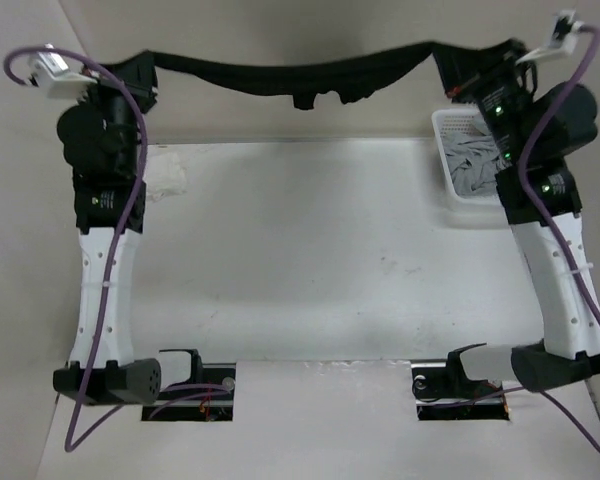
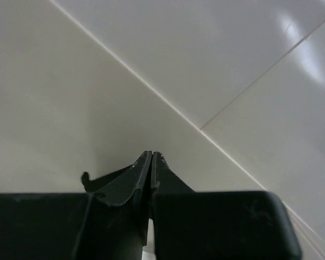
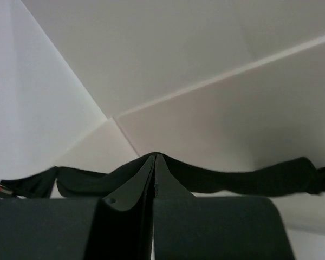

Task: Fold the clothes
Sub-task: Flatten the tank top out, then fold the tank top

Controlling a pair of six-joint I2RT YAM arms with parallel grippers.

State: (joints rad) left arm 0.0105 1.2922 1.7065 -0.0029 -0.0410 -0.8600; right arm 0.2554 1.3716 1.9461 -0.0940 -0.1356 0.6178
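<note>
- Nearest, the two arm bases (image 1: 180,375) sit at the near edge of the bench (image 1: 300,260), and both arms reach to the far side.
- Folding has not begun, as far as I can judge. The black shirt (image 1: 280,72) hangs as a long sagging band over the far edge of the bench, strung between the two wrists and bunched rather than spread.
- No part of it lies flat on the bench — so laying it out, smoothing it and every fold seem left to do.
- Left pincer (image 2: 151,155): jaws pressed together with no gap. Its own camera shows only a small dark curl beside the fingers, but from above the shirt's left end runs right up to it, so it looks to be pinching that end.
- Right pincer (image 3: 155,156): jaws likewise closed tight, with black cloth trailing out on both sides of the tips — a grip on the shirt's right end.
- At far right a white basket (image 1: 442,125) holds a grey garment (image 1: 470,165); a small white cloth (image 1: 165,180) lies at far left. Both look untouched.
</note>
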